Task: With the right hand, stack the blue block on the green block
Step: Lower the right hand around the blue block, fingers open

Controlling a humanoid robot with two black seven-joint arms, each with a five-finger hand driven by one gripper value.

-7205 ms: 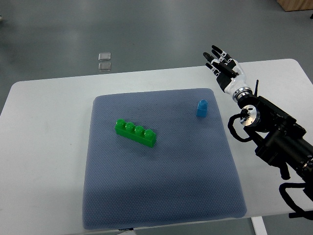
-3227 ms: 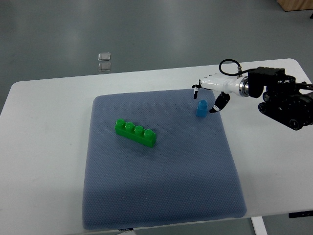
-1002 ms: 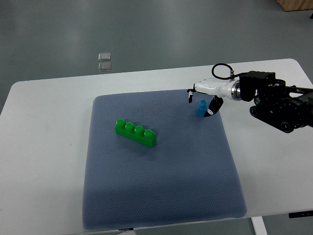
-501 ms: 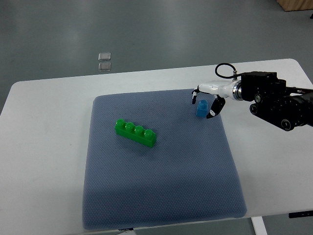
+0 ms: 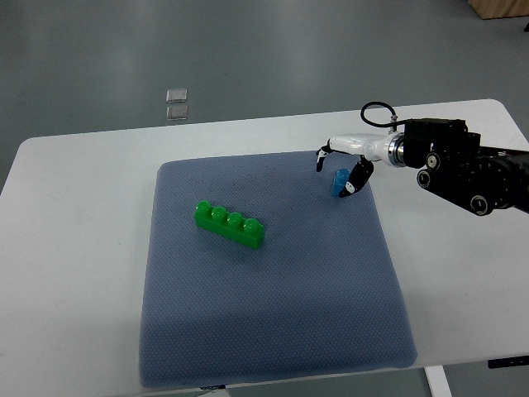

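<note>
Right hand (image 5: 340, 165) reaches in from 3 o'clock and sits over the blue block (image 5: 339, 183), fingers open around it. One dark fingertip (image 5: 352, 186) is over its right side; another finger hooks out toward 10 o'clock and looks clear of the block. The block stands on the mat as before, so I judge it is not yet being pinched, nudged or lifted. Grip is open; the block's far side is hidden by the palm.

Blue block is at the mat's (image 5: 273, 331) upper-right area, about 2 o'clock from mat centre. Green block (image 5: 230, 225) lies flat, studs up, near 10 o'clock of centre, well apart from the blue one, long axis running 10 to 4, top free for stacking.

Left arm not visible. Right arm is cut off at the picture's right edge. Two small clear squares (image 5: 176, 103) lie on the floor beyond the table (image 5: 74, 273); what they are is unclear.
</note>
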